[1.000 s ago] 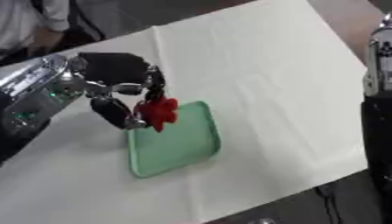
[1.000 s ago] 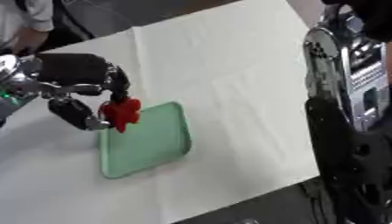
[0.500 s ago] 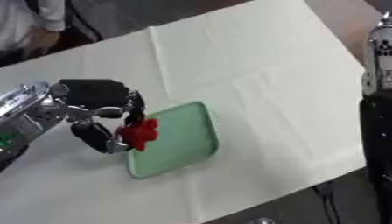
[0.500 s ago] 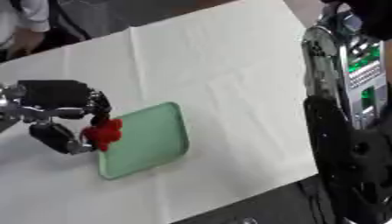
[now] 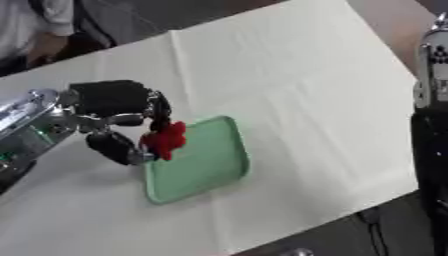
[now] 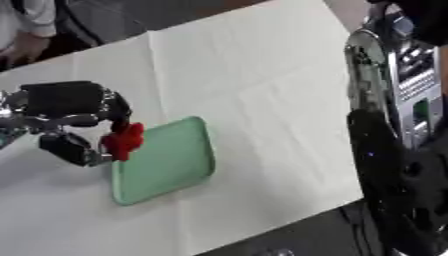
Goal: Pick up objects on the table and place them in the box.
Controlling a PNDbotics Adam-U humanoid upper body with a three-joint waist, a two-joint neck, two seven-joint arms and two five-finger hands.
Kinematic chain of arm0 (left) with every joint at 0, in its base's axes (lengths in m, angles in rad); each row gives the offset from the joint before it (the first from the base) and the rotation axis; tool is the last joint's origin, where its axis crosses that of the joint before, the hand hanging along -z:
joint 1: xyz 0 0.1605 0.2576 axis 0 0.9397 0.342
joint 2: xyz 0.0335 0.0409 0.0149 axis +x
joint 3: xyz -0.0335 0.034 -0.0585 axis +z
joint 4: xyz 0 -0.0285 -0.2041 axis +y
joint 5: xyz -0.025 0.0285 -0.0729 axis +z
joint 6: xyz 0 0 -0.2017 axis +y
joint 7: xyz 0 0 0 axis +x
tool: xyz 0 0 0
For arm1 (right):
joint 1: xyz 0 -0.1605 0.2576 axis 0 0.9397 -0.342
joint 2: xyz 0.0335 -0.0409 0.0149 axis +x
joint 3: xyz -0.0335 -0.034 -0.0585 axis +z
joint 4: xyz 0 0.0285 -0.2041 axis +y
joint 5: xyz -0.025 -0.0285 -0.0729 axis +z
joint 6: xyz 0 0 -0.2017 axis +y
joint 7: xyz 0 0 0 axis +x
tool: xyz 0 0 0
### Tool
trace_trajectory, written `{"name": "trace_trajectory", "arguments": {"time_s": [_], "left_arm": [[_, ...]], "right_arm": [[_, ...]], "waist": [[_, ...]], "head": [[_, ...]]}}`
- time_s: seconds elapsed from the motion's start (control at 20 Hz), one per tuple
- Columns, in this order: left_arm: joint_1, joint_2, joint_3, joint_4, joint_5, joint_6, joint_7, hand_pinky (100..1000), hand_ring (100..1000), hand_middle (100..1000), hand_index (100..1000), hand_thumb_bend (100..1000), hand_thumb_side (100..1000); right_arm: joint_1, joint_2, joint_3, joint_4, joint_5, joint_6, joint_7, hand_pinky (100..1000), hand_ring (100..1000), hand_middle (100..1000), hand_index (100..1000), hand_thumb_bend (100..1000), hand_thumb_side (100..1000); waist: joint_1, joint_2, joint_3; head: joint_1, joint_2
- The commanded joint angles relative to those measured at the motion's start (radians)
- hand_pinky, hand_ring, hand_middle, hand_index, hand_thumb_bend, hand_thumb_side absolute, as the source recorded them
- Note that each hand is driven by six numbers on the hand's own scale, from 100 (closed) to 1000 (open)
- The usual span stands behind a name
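White cloth covers the table (image 5: 289, 75) we are working at, running askew through both views, with dark floor beyond its far and near edges.

At the centre of the job we have a small red object (image 5: 165, 139), lobed and irregular, too indistinct for us to name. Our left hand (image 5: 118, 117) has it pinched between curled fingers above and the thumb below, so the hand is closed on it. The object hangs just at the left edge of a shallow pale-green tray (image 5: 203, 162) with rounded corners, which is the only container on the table and so, we judge, serves as the box. Whether the object overlaps the rim or sits just outside it we cannot tell.

We take the step in hand to be the placing. To do it well we should carry the object further over the tray's middle before letting go, since a release at the rim could let it roll off onto the cloth. Lowering until it is near the tray floor, then straightening the fingers, should keep it from bouncing. We should also avoid nudging the tray, which looks light enough to slide.

Our right arm (image 6: 402, 145) stands idle along the right side; its hand shows there too.
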Motion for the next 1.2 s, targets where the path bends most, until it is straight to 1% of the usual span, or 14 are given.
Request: {"name": "trace_trajectory", "arguments": {"time_s": [0.05,0.1,0.15,0.2,0.25,0.3,0.35,0.4,0.45,0.5,0.6,0.85,0.95,1.2], "left_arm": [[-0.024,0.005,0.000,0.019,-0.009,-0.013,0.022,100,182,399,499,110,301],[-0.027,0.002,-0.001,0.024,-0.010,-0.017,0.028,100,186,403,507,100,325],[-0.030,-0.001,-0.001,0.028,-0.011,-0.021,0.037,100,185,401,505,157,261],[-0.033,-0.003,0.000,0.030,-0.013,-0.024,0.048,100,212,431,536,120,343],[-0.036,-0.005,0.001,0.030,-0.018,-0.026,0.063,100,200,420,526,100,339],[-0.038,-0.006,0.003,0.029,-0.025,-0.029,0.077,142,275,488,601,242,381],[-0.039,-0.008,0.003,0.030,-0.035,-0.031,0.092,107,244,457,566,190,369],[-0.040,-0.009,0.003,0.031,-0.045,-0.033,0.105,201,344,531,640,311,414],[-0.041,-0.011,0.003,0.032,-0.053,-0.034,0.119,188,330,523,633,296,407],[-0.042,-0.013,0.003,0.034,-0.061,-0.035,0.130,248,400,564,671,379,442],[-0.044,-0.016,0.001,0.039,-0.076,-0.034,0.146,279,443,578,683,415,458],[-0.047,-0.019,0.001,0.046,-0.098,-0.030,0.163,318,485,606,696,449,477],[-0.048,-0.019,0.002,0.046,-0.103,-0.028,0.165,356,520,633,708,471,486],[-0.043,-0.015,0.017,0.030,-0.114,-0.008,0.180,365,528,638,708,478,490]], "right_arm": [[-0.021,-0.005,-0.003,-0.010,0.004,0.001,-0.004,231,382,430,486,101,368],[-0.021,-0.005,-0.003,-0.010,0.004,0.001,-0.005,230,382,430,486,100,369],[-0.022,-0.004,-0.003,-0.010,0.004,0.001,-0.005,230,382,430,486,109,362],[-0.022,-0.004,-0.003,-0.010,0.004,0.002,-0.005,230,383,431,486,100,370],[-0.022,-0.003,-0.004,-0.010,0.004,0.002,-0.006,230,382,430,486,100,370],[-0.022,-0.003,-0.004,-0.010,0.004,0.002,-0.006,230,383,431,486,100,370],[-0.023,-0.003,-0.004,-0.010,0.004,0.002,-0.007,230,383,431,486,100,370],[-0.023,-0.002,-0.004,-0.010,0.004,0.002,-0.007,230,383,431,486,100,370],[-0.023,-0.002,-0.005,-0.010,0.004,0.002,-0.008,230,383,432,486,100,376],[-0.023,-0.001,-0.005,-0.010,0.005,0.002,-0.008,230,383,432,486,100,370],[-0.024,-0.001,-0.005,-0.010,0.005,0.002,-0.009,230,384,432,486,100,371],[-0.025,0.000,-0.004,-0.010,0.005,0.002,-0.010,230,384,432,486,100,371],[-0.025,0.000,-0.005,-0.010,0.005,0.002,-0.010,230,384,432,486,100,371],[-0.024,-0.001,-0.005,-0.010,0.006,0.001,-0.011,230,384,432,486,100,370]], "waist": [[-0.008,-0.013,-0.001],[-0.007,-0.013,-0.002],[-0.007,-0.014,-0.002],[-0.007,-0.014,-0.003],[-0.006,-0.014,-0.003],[-0.006,-0.014,-0.003],[-0.006,-0.014,-0.004],[-0.005,-0.014,-0.004],[-0.005,-0.014,-0.004],[-0.005,-0.014,-0.005],[-0.004,-0.014,-0.006],[-0.003,-0.014,-0.006],[-0.003,-0.014,-0.006],[-0.004,-0.014,-0.004]], "head": [[-0.002,-0.001],[-0.002,-0.001],[-0.002,-0.001],[-0.003,-0.001],[-0.004,-0.001],[-0.004,-0.001],[-0.004,-0.001],[-0.004,-0.001],[-0.005,-0.001],[-0.005,-0.001],[-0.005,-0.001],[-0.005,-0.001],[-0.006,-0.001],[-0.008,-0.001]]}}
